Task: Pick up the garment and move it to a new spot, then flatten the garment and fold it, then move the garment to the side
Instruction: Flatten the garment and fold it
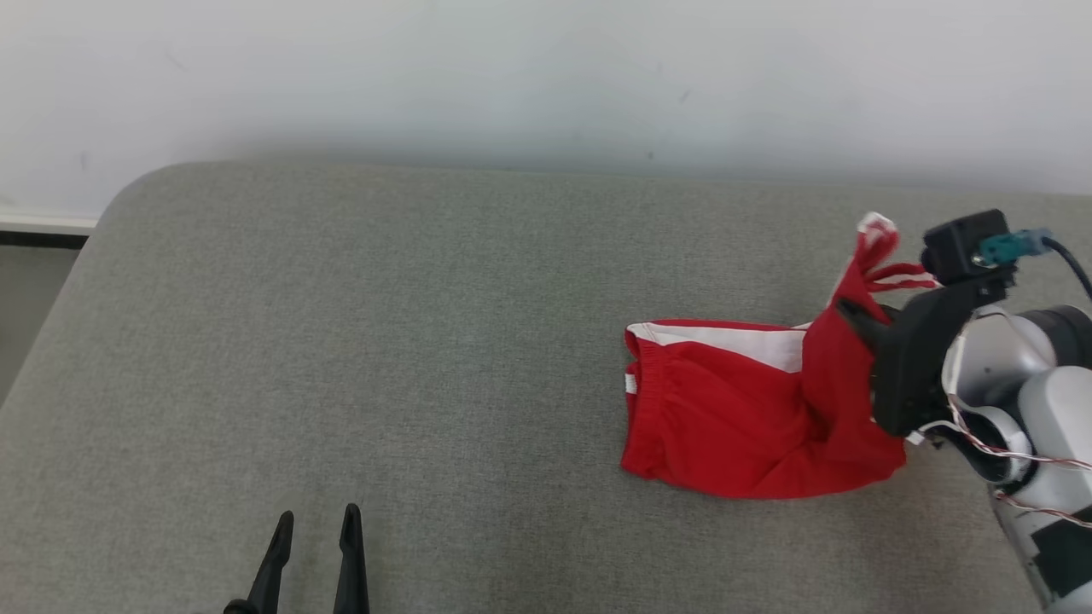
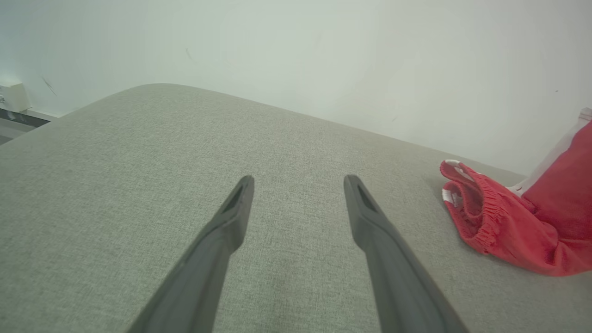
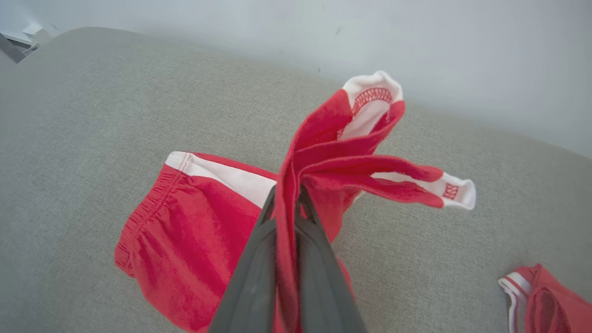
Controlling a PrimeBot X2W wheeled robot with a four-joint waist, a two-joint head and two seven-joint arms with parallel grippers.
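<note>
Where it lies: red shorts (image 1: pixel 734 418) with white stripes, on the right part of the grey padded surface (image 1: pixel 341 341), 1 leg end held up off it.
Right side: right gripper (image 3: pixel 286 199) pinched tight on a bunch of leg fabric, with the hems flopping over above the tips.
Left side: left gripper (image 2: pixel 298 182) spread wide, holding nothing, well apart from the shorts.
Handling: looks light, limp and not fragile; from 1 pinch it will likely sag and drag.
Where to hold: I'd take the elastic waistband (image 1: pixel 636 384) at 2 corners to spread it flat.
</note>
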